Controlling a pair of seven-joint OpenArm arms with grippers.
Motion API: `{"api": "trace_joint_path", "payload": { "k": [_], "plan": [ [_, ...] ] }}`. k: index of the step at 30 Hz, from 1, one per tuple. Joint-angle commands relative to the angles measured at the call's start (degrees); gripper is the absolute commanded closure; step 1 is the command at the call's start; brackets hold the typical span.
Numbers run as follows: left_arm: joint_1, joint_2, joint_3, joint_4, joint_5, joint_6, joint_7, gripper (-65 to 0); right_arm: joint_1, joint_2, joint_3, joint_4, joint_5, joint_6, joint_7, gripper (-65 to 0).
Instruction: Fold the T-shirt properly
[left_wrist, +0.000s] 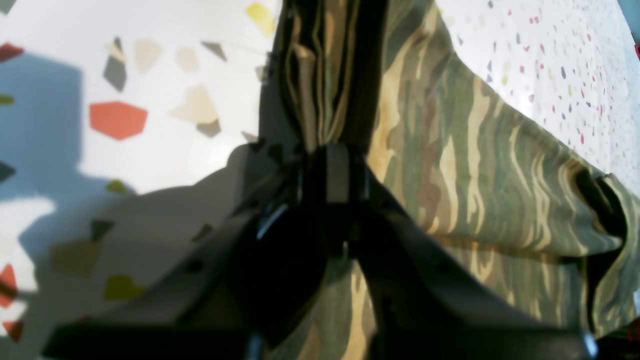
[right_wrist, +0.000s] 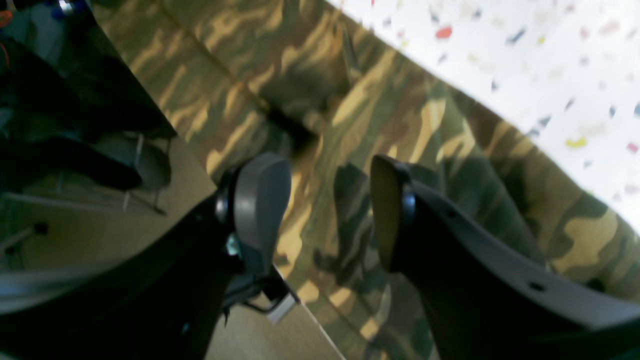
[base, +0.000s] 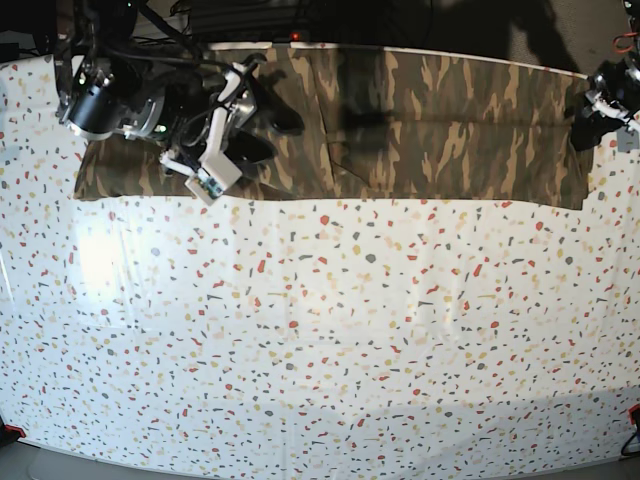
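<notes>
With the left hand pinched on the shirt and the right hand wide above it, lifting now could skew the fold.

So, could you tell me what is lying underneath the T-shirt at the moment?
The T-shirt lies spread along the far edge of the speckled table, which shows bare beside it. Whether anything else sits beneath the cloth cannot be seen; it covers that strip fully.
</notes>
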Motion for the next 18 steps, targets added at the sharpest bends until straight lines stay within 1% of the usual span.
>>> {"api": "trace_joint_path", "payload": {
  "k": [1, 4, 8, 11, 13, 15, 17, 18],
  "plan": [
    [0.0, -1.1, -0.3, 0.6, -0.8, -0.5, -2.6, 0.0, 0.5, 0.3, 0.3, 1.0, 1.3, 0.5, 1.7, -30.5],
    [-0.4, -1.7, -0.4, 0.6, -0.7, -0.5, -5.5, 0.0, 0.5, 0.3, 0.3, 1.0, 0.0, 0.3, 4.5, -30.5],
    [-2.4, -3.3, -0.4, 0.6, 0.0, -0.4, -5.4, 0.0, 0.5, 0.3, 0.3, 1.0, -5.2, -1.2, 7.7, -30.5],
    [-3.8, -5.1, -0.4, 0.6, 1.5, 2.9, -5.5, 0.0, 0.5, 0.3, 0.3, 1.0, -6.4, -2.3, 10.5, -30.5],
    [-4.5, -6.4, -0.4, 0.6, 2.2, 3.3, -5.5, 0.0, 0.6, 0.1, 0.3, 1.0, -6.4, -2.3, 11.6, -30.5],
    [-5.1, -7.8, -0.4, 0.6, 2.3, 3.5, -5.7, 0.0, 1.0, -1.2, 0.3, 1.0, -6.4, -2.3, 11.6, -30.5],
    [-5.4, -9.4, -0.4, 0.6, 2.3, 3.8, -6.3, 0.0, 1.3, -3.3, 0.3, 1.0, -6.2, -2.3, 11.6, -30.4],
    [-5.6, -10.2, -0.4, 0.6, 2.3, 4.5, -6.4, 0.0, 1.4, -4.5, 0.3, 1.0, -6.2, -2.3, 11.6, -30.5]
  ]
}}
